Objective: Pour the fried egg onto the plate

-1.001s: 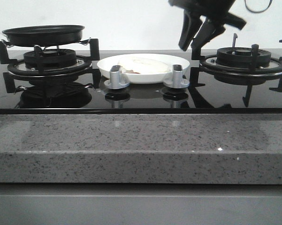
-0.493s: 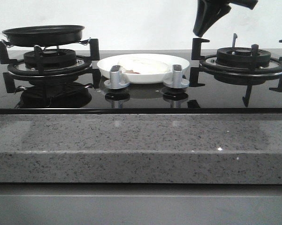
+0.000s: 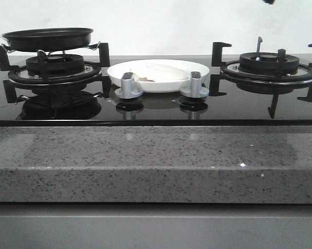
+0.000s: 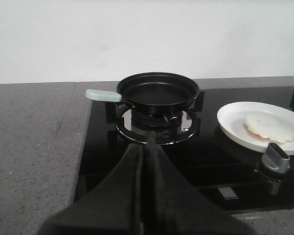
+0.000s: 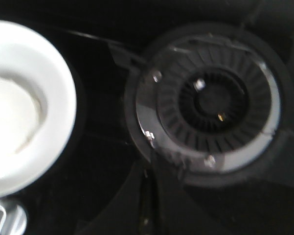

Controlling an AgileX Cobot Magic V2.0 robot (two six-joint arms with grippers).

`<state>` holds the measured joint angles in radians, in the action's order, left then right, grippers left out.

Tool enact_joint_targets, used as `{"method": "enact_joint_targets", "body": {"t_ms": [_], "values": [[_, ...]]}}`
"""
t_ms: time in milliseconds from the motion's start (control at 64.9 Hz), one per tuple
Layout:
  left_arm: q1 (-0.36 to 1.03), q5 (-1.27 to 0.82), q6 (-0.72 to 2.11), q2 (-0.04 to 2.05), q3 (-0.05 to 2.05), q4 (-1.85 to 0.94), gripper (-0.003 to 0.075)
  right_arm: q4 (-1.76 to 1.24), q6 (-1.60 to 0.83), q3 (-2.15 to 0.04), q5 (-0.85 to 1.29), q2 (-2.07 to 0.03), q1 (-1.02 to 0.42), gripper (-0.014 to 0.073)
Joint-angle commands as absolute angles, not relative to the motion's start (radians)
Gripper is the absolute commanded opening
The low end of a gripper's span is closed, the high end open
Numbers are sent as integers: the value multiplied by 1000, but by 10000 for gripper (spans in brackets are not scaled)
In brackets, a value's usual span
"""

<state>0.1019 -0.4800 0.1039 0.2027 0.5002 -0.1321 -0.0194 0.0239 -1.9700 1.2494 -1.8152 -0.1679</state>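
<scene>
From the left wrist camera I see my left gripper [image 4: 143, 161] with its two dark fingers [image 4: 159, 181] pressed flat together, holding nothing. Straight ahead at twelve o'clock a black frying pan [image 4: 158, 91] sits level on the burner grate [image 4: 156, 122], its pale green handle [image 4: 103, 95] pointing toward nine o'clock. The pan looks empty. Off at three o'clock the white plate [image 4: 235, 128] rests on the glossy black hob [image 4: 210, 161], with the fried egg [image 4: 268, 128] lying flat in it. A silver knob [image 4: 276, 158] stands just beside the plate's near rim. Grey speckled worktop [image 4: 34, 147] runs along the hob's nine o'clock side.
</scene>
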Motion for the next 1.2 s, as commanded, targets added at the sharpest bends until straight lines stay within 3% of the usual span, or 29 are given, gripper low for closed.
{"method": "enact_joint_targets", "body": {"t_ms": [0, 323, 832, 1186], "values": [[110, -392, 96, 212, 522, -140, -19, 0, 27, -1902, 1338, -1687, -162, -60], [110, -392, 96, 212, 522, -140, -19, 8, 38, -1539, 1314, -1410, -162, -60], [110, -392, 96, 212, 522, -140, -19, -10, 38, -856, 797, -803, -162, -60], [110, -392, 96, 212, 522, -140, -19, -10, 38, -517, 547, -372, -162, -60]]}}
